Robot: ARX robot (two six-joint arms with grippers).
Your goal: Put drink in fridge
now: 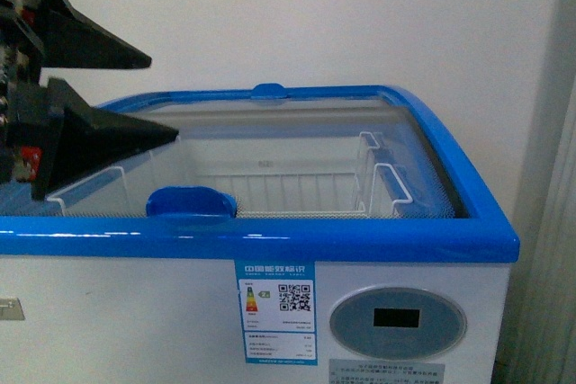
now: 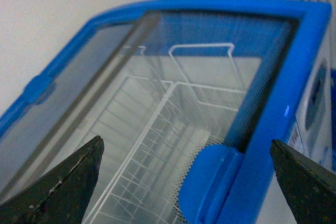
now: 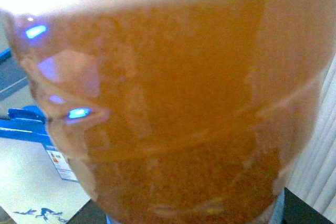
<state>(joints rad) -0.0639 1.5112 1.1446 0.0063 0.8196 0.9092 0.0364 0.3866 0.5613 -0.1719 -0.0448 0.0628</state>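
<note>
The drink [image 3: 173,103], a clear bottle of orange-amber liquid, fills nearly the whole right wrist view, and my right gripper [image 3: 197,211] is shut on it; only dark bits of the gripper show at the picture's lower corners. The fridge [image 1: 270,242] is a white chest cooler with a blue top rim [image 2: 283,93], and a strip of it shows beside the bottle [image 3: 21,124]. My left gripper [image 1: 162,96] hangs open over the fridge's left end, its black fingertips spread wide [image 2: 185,145] above the lid's blue handle [image 2: 210,182]. The right gripper is out of the front view.
A white wire basket [image 1: 270,188] lies inside the fridge under the glass lids [image 2: 84,82]. The blue lid handle [image 1: 191,201] sits at the front rim, another [image 1: 269,91] at the back. A control panel [image 1: 397,321] and label [image 1: 275,310] face front. A white wall stands behind.
</note>
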